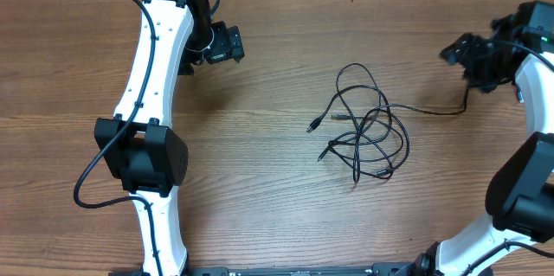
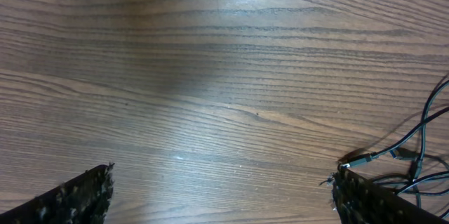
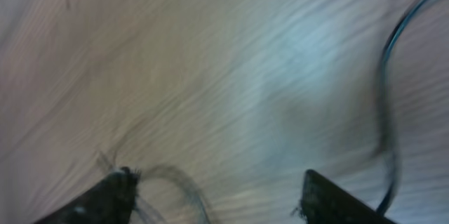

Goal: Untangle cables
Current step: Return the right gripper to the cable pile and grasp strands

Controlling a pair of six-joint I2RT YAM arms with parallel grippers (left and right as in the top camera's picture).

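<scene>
Right gripper (image 3: 216, 180) gaped, empty; one strand (image 3: 384, 83) ran just outside its finger, rest of cables (image 1: 368, 129) farther off. Left gripper (image 2: 223, 175) spread wide, idle, well apart from cables. Step, likely: choosing fresh hold. Next called for pinching loose end, drawing it clear.

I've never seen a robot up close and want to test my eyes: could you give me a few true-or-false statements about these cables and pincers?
1. The cables lie in a loose tangle on the wooden table. True.
2. The left pincer grips a cable. False: it is open and empty, away from the tangle.
3. One strand stretches from the tangle toward the right pincer. True.
4. The cables are red. False: they are black.
</scene>
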